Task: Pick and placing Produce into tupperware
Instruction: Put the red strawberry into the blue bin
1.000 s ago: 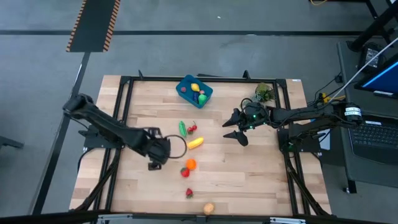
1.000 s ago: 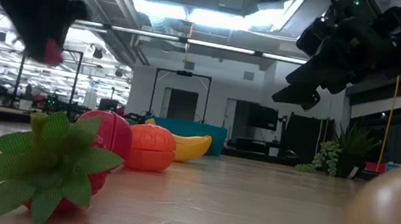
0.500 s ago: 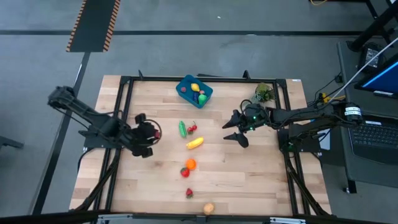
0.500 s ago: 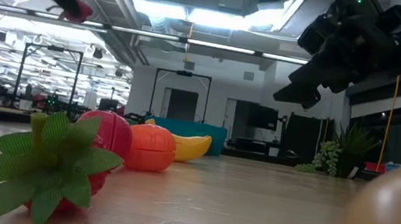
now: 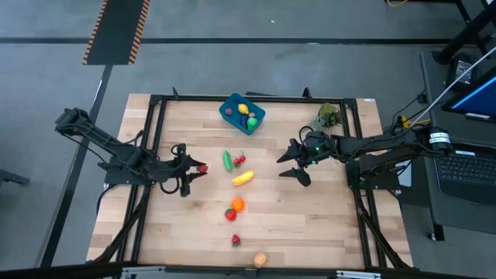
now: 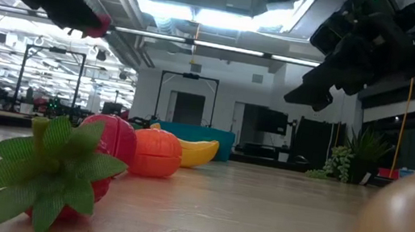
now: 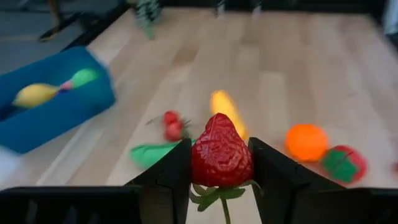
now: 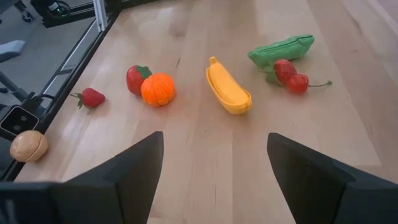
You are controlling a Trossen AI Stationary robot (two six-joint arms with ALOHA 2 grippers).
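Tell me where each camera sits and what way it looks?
High view: above the table, looking straight down; both arms show.
Low view: at tabletop height, looking across; arms hang overhead.
Left wrist view: on the left arm; left gripper holds a strawberry.
Right wrist view: on the right arm; right gripper open.
Shared: the banana shows in all four.

Left hand [image 7: 221, 163] clamped, right hand [image 8: 214, 163] spread
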